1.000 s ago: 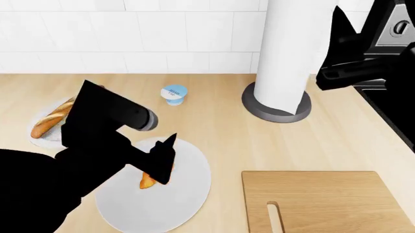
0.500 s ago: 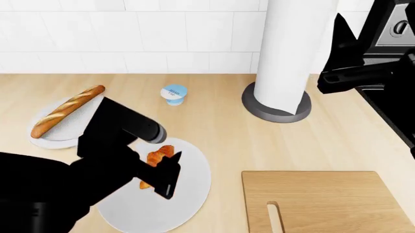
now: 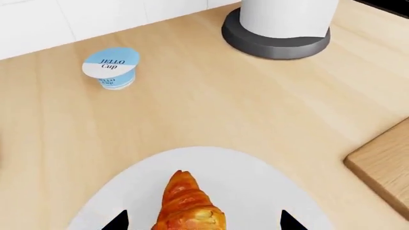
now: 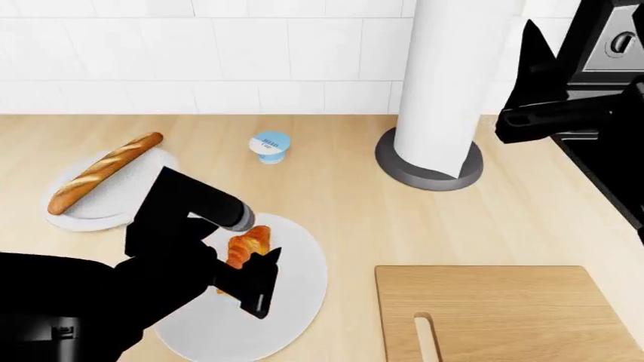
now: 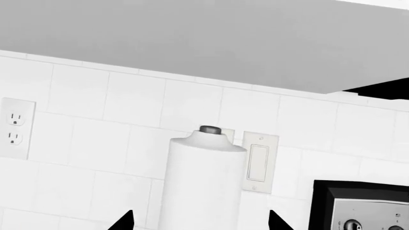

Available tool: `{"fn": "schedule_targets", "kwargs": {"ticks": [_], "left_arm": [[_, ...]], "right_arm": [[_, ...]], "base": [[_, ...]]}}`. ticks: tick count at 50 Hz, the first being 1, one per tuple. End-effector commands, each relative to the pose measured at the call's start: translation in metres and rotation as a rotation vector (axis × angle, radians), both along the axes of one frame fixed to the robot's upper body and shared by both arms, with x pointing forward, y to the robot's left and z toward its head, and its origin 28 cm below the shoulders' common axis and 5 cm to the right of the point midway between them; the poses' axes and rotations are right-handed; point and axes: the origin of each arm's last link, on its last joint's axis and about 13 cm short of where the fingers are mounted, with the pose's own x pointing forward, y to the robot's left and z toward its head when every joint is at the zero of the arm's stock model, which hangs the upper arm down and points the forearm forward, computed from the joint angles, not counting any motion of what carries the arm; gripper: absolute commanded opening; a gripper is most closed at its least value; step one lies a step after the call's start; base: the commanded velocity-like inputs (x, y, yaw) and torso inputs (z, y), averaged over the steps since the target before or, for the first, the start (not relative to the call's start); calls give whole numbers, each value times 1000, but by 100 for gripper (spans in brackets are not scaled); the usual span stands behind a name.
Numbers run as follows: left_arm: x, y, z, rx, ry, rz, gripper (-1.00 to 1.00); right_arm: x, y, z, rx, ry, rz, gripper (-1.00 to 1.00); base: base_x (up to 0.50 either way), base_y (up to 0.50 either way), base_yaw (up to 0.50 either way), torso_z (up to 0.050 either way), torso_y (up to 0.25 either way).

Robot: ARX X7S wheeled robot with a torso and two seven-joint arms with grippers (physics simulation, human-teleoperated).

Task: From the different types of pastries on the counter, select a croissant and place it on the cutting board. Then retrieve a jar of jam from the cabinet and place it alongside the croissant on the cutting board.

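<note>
The croissant (image 4: 247,244) is small, golden-orange and ridged, and it lies on a round white plate (image 4: 302,290) on the beige counter (image 4: 332,204). My left gripper (image 4: 241,265) hangs open over it. In the left wrist view the croissant (image 3: 188,203) sits between the two dark fingertips (image 3: 119,222), and I cannot tell whether they touch it. The wooden cutting board (image 4: 503,309) lies at the near right, with a light-coloured handle on it. My right gripper (image 4: 533,83) is raised at the far right, open and holding nothing (image 5: 200,223). The jar of jam is out of view.
A long baguette (image 4: 105,172) rests on a second white plate (image 4: 86,215) at the left. A blue-and-white jello cup (image 4: 270,145) stands near the tiled wall. A paper towel roll (image 4: 443,83) on a dark base (image 4: 430,170) stands beside a black appliance (image 4: 614,173).
My left arm has drawn back toward the near edge, uncovering the baguette and most of the croissant. The right arm has barely shifted.
</note>
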Motion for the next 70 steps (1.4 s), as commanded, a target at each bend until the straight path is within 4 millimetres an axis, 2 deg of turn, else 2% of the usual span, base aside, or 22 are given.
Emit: {"fn": "schedule_targets", "kwargs": {"ticks": [1,41,70], "left_arm": [[1,1,-5,-21,4,1,100],[8,-1,-35,37,27,-20,100],[17,-5,-42,85,50,8,100]], "right_arm": [[-1,0,1,0,-2,-2,100],[1,-2,-5,2,4,-3,100],[0,-5,-5,2,5,-20,100]], "base": [[0,0,0,0,0],[0,0,0,0,0],[0,0,0,0,0]]}}
